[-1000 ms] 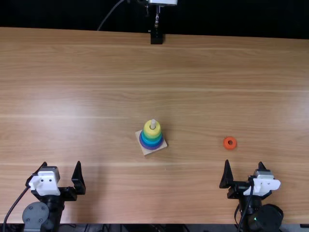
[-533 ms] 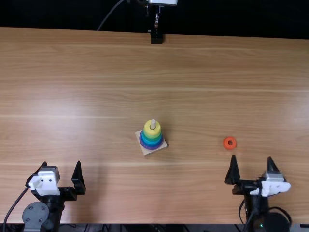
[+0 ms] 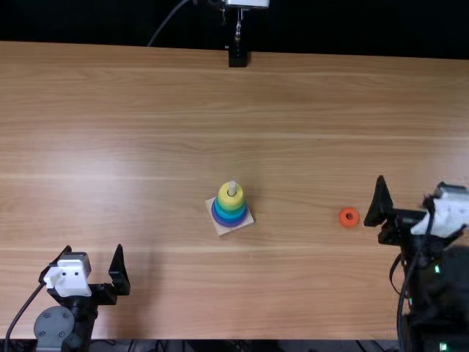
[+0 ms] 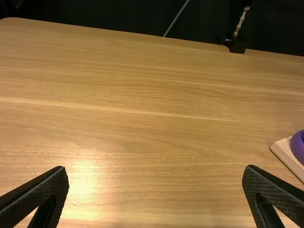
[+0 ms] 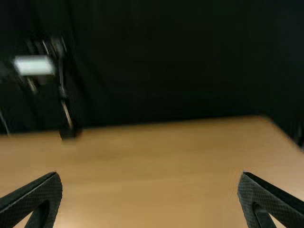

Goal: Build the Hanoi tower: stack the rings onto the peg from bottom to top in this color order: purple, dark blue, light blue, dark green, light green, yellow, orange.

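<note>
Right gripper (image 3: 411, 186), spread wide and empty, has the orange ring (image 3: 343, 218) at 8 o'clock in the top view; the left gripper (image 3: 94, 248) is farther. From the ring, the peg (image 3: 232, 187) stands near 9 o'clock.

I note a light brown wooden table (image 3: 132, 117), grain running side to side. At its far edge: black bracket (image 3: 237, 57), white part (image 3: 250, 3) above. I log a grey cable (image 3: 167, 22) before a black backdrop (image 3: 80, 22).

Pale glare on bright table (image 4: 85, 178); backdrop (image 5: 166, 57) dark; right wrist view blurred.
</note>
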### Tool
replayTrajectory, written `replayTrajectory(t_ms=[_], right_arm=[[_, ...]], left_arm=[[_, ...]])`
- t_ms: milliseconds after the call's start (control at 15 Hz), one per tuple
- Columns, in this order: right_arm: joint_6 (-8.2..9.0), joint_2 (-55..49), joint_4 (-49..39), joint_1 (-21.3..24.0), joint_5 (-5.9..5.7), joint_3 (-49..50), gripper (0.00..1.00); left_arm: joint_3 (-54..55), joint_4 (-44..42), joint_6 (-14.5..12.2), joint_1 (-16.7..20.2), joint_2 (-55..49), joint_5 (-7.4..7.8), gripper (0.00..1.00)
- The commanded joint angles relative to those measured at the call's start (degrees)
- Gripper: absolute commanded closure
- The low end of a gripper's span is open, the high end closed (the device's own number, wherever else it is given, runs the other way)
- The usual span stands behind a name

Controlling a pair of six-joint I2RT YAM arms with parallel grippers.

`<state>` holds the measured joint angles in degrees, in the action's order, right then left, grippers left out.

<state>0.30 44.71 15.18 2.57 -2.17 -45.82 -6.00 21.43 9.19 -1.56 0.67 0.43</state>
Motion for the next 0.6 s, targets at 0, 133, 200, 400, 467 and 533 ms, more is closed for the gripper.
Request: replayTrajectory(t_ms=[0,133,200,400,467,533], right_arm=[[0.44,5.8,4.4,0.4,-1.62,-4.5,0.0],[0.44,16.3,14.3,0.2,-1.62,-9.7,0.0],[0.55,20.9,18.4,0.1,-1.52,-11.7,0.0],[0.65,31.3,24.1,0.1,-0.99,-14.2,0.0],[0.65,33.9,24.2,0.0,-0.99,-14.2,0.0],[0.97,36.6,24.1,0.0,-0.99,-14.2,0.0]], left_arm=[[6.0,4.4,-0.5,-0.6,-0.7,0.63,0.0],[6.0,4.4,-0.5,-0.6,-0.7,0.63,0.0],[6.0,4.4,-0.5,-0.6,-0.7,0.63,0.0],[6.0,4.4,-0.5,-0.6,-0.7,0.63,0.0],[6.0,4.4,-0.5,-0.6,-0.7,0.63,0.0],[6.0,4.4,-0.5,-0.6,-0.7,0.63,0.0]])
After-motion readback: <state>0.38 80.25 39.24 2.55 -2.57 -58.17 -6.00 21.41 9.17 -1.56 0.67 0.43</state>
